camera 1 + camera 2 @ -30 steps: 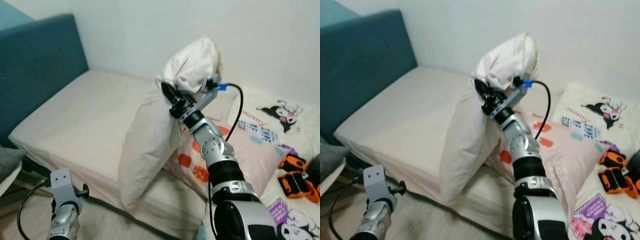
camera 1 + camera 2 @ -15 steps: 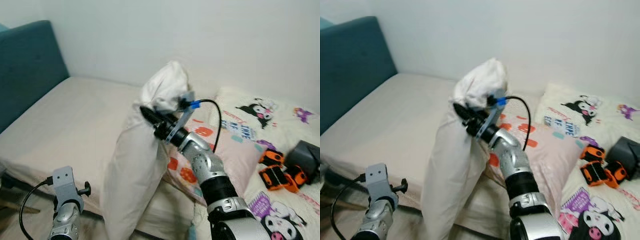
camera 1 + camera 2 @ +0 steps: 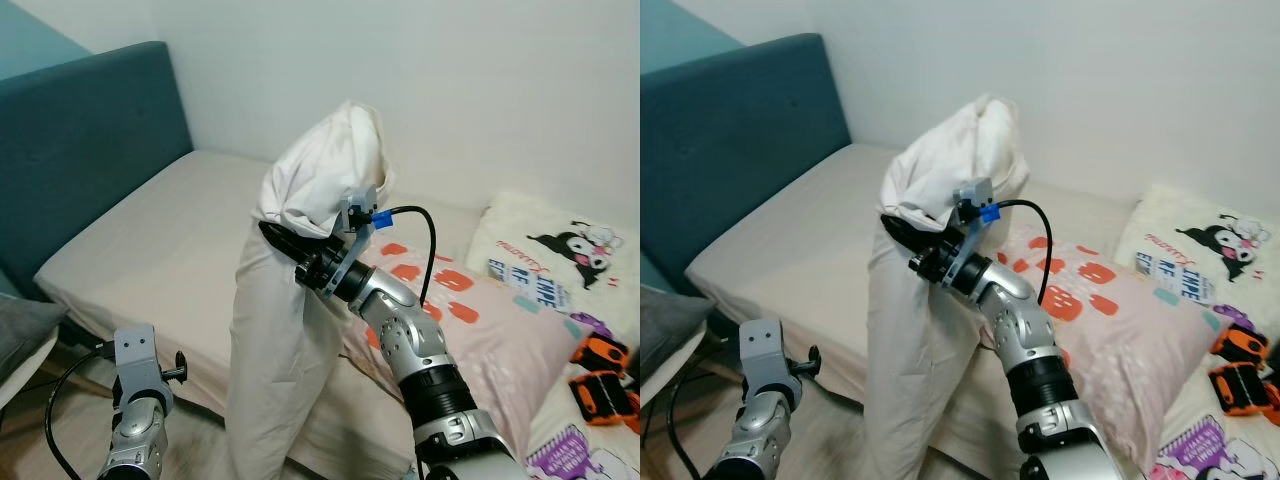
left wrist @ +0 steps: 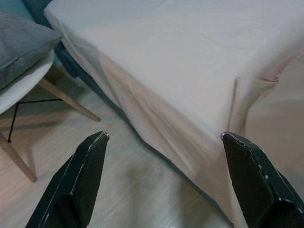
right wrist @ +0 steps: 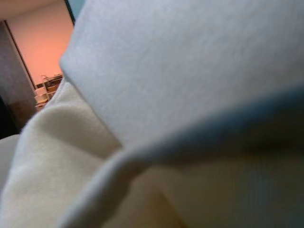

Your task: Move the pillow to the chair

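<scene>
The right hand (image 3: 285,243) is closed on the white pillow (image 3: 290,330), pinching it just below its bunched top, so the pillow hangs upright in the air with its long lower part drooping down in front of the near edge of the bed (image 3: 170,250). The right wrist view is pressed up against pale fabric (too close and blurred to make out more). The left hand (image 4: 164,185) hangs low beside the bed with its two black fingers (image 4: 76,183) spread wide apart, holding nothing, above a light wooden floor (image 4: 118,190). The bed has a cream sheet and a teal padded headboard (image 3: 80,140) against a white wall (image 3: 480,90). Just behind the right arm lies a pink pillow with red shapes (image 3: 480,320), and further along a cartoon-printed cushion (image 3: 560,250) and orange-and-black objects (image 3: 600,370). At the bed's corner, near the left hand, stands a white chair with wooden legs carrying a grey cushion (image 4: 23,47).
</scene>
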You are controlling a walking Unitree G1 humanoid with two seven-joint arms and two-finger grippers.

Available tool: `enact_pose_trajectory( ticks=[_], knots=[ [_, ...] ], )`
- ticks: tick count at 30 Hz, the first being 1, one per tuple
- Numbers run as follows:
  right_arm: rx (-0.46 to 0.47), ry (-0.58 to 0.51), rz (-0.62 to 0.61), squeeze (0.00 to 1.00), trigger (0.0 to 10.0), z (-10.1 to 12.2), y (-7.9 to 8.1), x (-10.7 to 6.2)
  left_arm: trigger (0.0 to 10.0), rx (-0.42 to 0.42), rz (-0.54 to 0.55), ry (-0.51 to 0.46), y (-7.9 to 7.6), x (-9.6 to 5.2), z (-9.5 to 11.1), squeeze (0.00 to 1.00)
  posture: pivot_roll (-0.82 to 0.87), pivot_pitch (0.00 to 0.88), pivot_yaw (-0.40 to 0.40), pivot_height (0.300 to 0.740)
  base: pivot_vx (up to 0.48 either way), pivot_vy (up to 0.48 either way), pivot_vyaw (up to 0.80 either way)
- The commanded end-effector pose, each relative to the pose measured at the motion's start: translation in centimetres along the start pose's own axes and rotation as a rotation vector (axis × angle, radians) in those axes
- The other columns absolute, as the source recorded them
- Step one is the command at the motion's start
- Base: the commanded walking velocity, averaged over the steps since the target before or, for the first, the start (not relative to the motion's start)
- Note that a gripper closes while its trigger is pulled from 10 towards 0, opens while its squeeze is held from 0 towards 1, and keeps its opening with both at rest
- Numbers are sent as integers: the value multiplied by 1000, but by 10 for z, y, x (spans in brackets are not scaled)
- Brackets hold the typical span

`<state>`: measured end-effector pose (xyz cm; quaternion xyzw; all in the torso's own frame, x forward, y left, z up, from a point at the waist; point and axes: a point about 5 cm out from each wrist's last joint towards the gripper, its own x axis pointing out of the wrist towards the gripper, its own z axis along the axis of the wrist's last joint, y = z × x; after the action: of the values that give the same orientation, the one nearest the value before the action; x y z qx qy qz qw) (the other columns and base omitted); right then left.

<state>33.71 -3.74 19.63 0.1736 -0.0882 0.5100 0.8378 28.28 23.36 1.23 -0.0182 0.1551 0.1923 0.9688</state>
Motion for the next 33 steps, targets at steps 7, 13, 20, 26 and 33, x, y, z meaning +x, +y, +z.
enact_pose_trajectory(
  ticks=[7, 13, 20, 26, 33],
  knots=[
    [-20, -39, 35, 0, 0, 8, 8, 5, 10000, -1, -1, 49, -1, 1, -3, 0, -163, 0, -19, 740, -206, 0, 777],
    [-18, -39, 40, 0, 0, 9, 8, 4, 10000, 22, 8, 10, 0, 0, 1, 0, -159, 0, -20, 740, -400, 0, 775],
    [-15, -44, 58, 0, 0, 10, 10, 4, 10000, 41, 11, -16, 1, 0, 3, 0, -158, 0, -25, 740, 0, 0, 776],
    [-11, -42, 78, 0, 0, 10, 13, 4, 10000, 40, -5, -39, -2, 0, 6, 0, -157, 0, -24, 740, 0, 0, 775],
    [-9, -47, 97, 0, 0, 11, 15, 3, 10000, 24, -32, -74, -7, 1, 14, 0, -158, 1, -23, 740, 0, 0, 775]
  ],
)
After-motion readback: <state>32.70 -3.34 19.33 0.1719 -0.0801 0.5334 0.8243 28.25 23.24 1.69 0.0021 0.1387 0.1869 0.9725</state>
